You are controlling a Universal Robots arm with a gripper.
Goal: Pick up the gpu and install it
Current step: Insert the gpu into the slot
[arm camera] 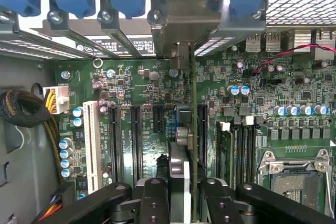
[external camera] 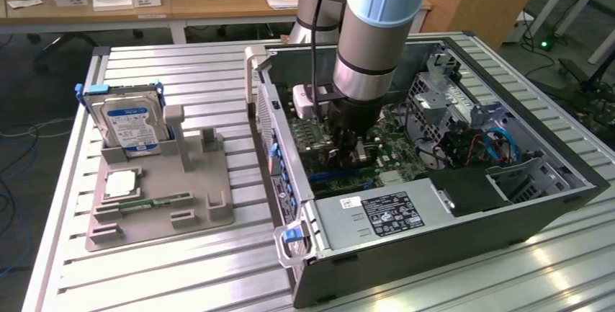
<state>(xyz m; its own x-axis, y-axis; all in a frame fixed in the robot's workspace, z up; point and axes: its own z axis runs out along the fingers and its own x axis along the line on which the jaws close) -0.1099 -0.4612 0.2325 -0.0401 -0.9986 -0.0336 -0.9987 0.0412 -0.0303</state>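
I am holding the gripper (arm camera: pixel 178 192) down inside the open computer case (external camera: pixel 538 204), its fingers (arm camera: pixel 153 198) closed narrow on the gpu (arm camera: pixel 185 129); I am carrying the card edge-on, so in the wrist view it is reading as a thin upright blade running from between the fingers up to its pale metal bracket (arm camera: pixel 184 17) at the rear slot openings. I judge that I am keeping it upright and bracket-first so that its edge lines up with the long black expansion slots (arm camera: pixel 135 140) on the green motherboard (arm camera: pixel 252 108); whether the card is already touching a slot I cannot tell. In the exterior view the gripper (external camera: pixel 348 148) is hanging straight down from the arm (external camera: pixel 375 38) over the middle of the board.

Outward from there, the case is lying on its side with the panel off, so the board is facing up for a vertical approach; it is holding the motherboard with its bare CPU socket (arm camera: pixel 296 177), a silver-grey power supply (external camera: pixel 384 215) at the near end and a drive cage (external camera: pixel 461 110) with blue cables. Well apart, on the exterior view's left, a grey parts holder (external camera: pixel 207 211) is sitting on the slatted desk (external camera: pixel 173 276); it is keeping a hard drive (external camera: pixel 129 126) upright in a slot, a square processor (external camera: pixel 125 182) flat, and a narrow green memory stick (external camera: pixel 154 202) lying low.
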